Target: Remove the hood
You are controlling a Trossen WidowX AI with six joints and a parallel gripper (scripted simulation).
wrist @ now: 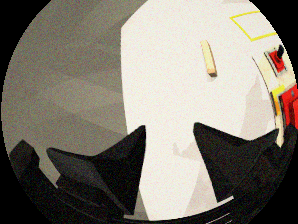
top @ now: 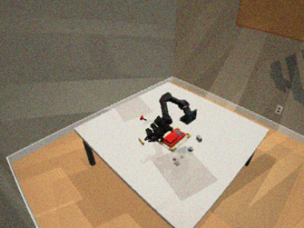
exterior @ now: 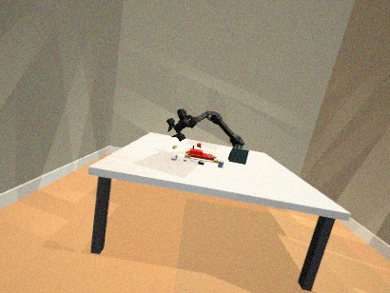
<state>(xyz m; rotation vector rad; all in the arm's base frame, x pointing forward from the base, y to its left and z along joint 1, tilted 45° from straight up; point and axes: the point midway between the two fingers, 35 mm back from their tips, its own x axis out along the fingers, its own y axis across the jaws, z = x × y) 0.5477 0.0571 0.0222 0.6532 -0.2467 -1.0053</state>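
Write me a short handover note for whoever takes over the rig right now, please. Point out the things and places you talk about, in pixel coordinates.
Gripper (top: 147, 135) (exterior: 174, 131) (wrist: 170, 128): open, raised above the table, nothing between the fingers.
Car: the red toy car (top: 174, 137) (exterior: 201, 154) (wrist: 292, 109) is on the table beside the gripper, not under the fingers. The hood is too small to pick out for certain.
Marked area: probably the yellow outline (wrist: 241, 29); no hood shows in its visible part.
Done: no placement to be seen.
Left, it seems: grip the hood, lift it off, set it inside, release and back clear.

The black arm (top: 176, 100) (exterior: 212, 115) is bent up high and reaches out. Its gripper (top: 148, 137) (exterior: 173, 130) (wrist: 170, 128) is partly open, the two fingers apart with nothing between them.
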